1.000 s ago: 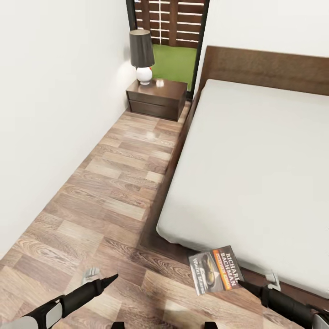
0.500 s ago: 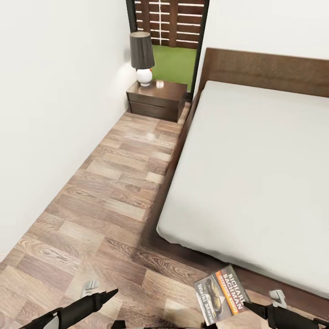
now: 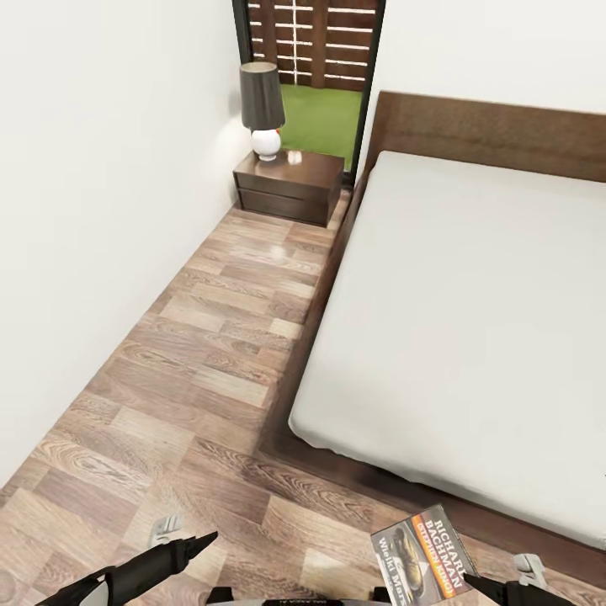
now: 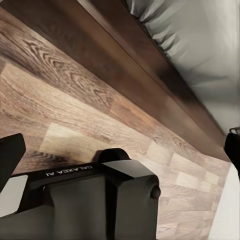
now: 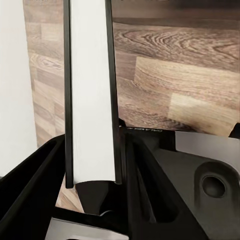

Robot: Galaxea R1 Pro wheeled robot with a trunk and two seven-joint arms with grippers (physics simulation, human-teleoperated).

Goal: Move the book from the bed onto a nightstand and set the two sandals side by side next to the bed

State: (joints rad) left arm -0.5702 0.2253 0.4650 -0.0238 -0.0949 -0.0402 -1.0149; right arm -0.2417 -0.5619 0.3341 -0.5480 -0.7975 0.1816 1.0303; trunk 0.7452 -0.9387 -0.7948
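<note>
Head view puts the book [image 3: 419,554] at about five o'clock, clear of the mattress and held above the wood floor [image 3: 210,353], its cover with the white "Richard Bachman" lettering facing up. The right gripper [image 3: 471,581] has it clamped by one edge; in the right wrist view the book [image 5: 92,95] stands edge-on between the dark fingers [image 5: 30,200], closed firmly against both faces. The left gripper [image 3: 198,539] sits at about seven o'clock with nothing in it, and how far apart its fingers are I cannot tell.

The bed [image 3: 471,303] fills the span from one to four o'clock. The nightstand [image 3: 290,181] is well apart, at about twelve o'clock against the far wall, with a lamp [image 3: 262,105] on its left half.

To do this carry well, I would judge that the base should roll up the aisle between wall and bed frame, with the book kept level and low. The bare right half of the nightstand top looks the safer landing, away from the lamp.
</note>
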